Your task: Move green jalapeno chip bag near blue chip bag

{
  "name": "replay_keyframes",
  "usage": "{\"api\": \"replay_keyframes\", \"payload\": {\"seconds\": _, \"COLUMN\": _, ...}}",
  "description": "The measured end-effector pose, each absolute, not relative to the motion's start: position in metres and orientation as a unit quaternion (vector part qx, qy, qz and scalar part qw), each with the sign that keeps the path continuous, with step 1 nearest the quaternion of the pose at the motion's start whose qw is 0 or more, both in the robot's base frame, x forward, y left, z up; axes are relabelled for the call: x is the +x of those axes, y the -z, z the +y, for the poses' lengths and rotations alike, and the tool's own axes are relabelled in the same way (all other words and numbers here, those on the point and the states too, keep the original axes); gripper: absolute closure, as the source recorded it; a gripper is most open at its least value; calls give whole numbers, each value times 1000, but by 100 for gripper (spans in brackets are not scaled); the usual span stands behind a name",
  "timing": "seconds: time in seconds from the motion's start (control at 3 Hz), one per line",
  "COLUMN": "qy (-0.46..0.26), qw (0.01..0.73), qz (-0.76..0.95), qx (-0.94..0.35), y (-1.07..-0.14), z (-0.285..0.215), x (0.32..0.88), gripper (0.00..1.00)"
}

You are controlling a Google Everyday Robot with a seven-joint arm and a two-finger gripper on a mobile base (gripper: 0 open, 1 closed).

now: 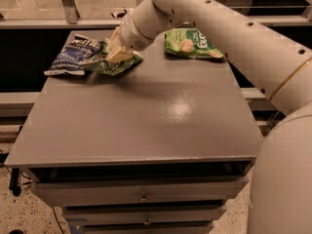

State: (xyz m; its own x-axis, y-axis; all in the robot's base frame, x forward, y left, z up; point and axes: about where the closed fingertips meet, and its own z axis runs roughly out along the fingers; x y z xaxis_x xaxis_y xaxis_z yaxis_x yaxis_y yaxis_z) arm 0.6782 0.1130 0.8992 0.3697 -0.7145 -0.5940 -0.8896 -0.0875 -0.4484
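Grey table [146, 121], drawers [97, 191] beneath; speckled floor [24, 216]; pale ledge [39, 23] behind; dim light.

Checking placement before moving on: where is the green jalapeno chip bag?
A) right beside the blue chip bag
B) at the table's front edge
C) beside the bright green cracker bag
A: the green jalapeno chip bag, under the tool, lies beside the blue chip bag.
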Motion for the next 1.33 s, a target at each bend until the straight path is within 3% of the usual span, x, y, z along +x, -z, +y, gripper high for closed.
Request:
{"api": "replay_keyframes", "payload": {"seconds": 0.33, "qy": -120, "qw": 403, "qz": 540, "qx": -729, "y": -907, "z": 118, "x": 673, "gripper": 13}}
{"api": "replay_keyframes", "payload": {"seconds": 0.67, "qy": -134, "qw": 418, "qz": 528, "qx": -727, "y": -916, "z": 125, "x": 664, "gripper": 0}}
{"api": "replay_keyframes", "payload": {"seconds": 1.33, "qy": -163, "qw": 470, "qz": 539, "qx": -680, "y": -936, "z": 75, "x": 619, "gripper": 0}}
